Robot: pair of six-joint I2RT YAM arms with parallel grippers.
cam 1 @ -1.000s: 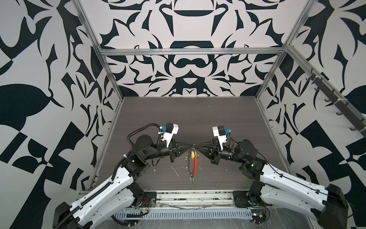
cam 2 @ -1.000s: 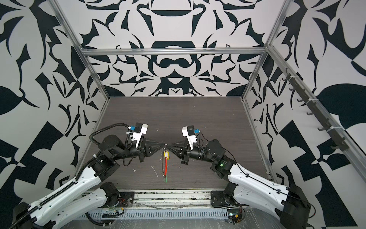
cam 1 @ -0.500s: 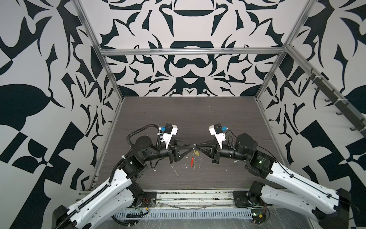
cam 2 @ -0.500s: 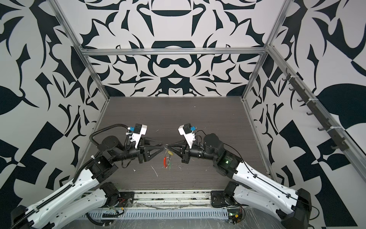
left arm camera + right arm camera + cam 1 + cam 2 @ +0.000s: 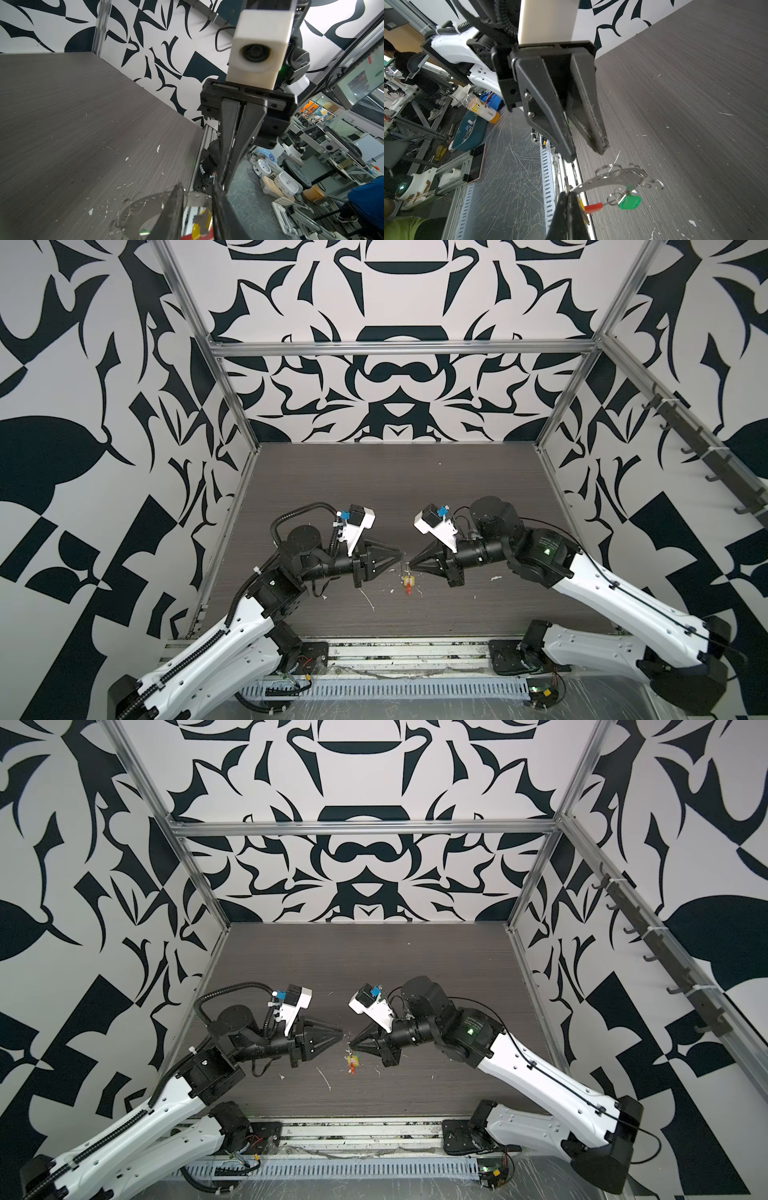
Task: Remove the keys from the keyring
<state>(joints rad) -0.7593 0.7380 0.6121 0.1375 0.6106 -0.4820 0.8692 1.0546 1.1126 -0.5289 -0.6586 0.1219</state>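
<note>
Right gripper (image 5: pixel 569 195) clamped tight on keyring (image 5: pixel 612 179), at end of its perforated arc. Ring dangles below tips, clear of table (image 5: pixel 374 489), centre, toward near edge. Left gripper (image 5: pixel 585 152): jaws slightly parted, nothing between them, tips just left of ring, not touching. Green key (image 5: pixel 630 202) hangs from arc by small loops. Yellow key (image 5: pixel 581 202) half hidden behind right fingers, beside red sleeve (image 5: pixel 593 207).

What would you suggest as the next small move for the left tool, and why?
Probably ease the left tool toward the keyring by the right fingertips and close on it: its jaws stand open, short of the keyring, which the right tool holds clamped in the air.
</note>
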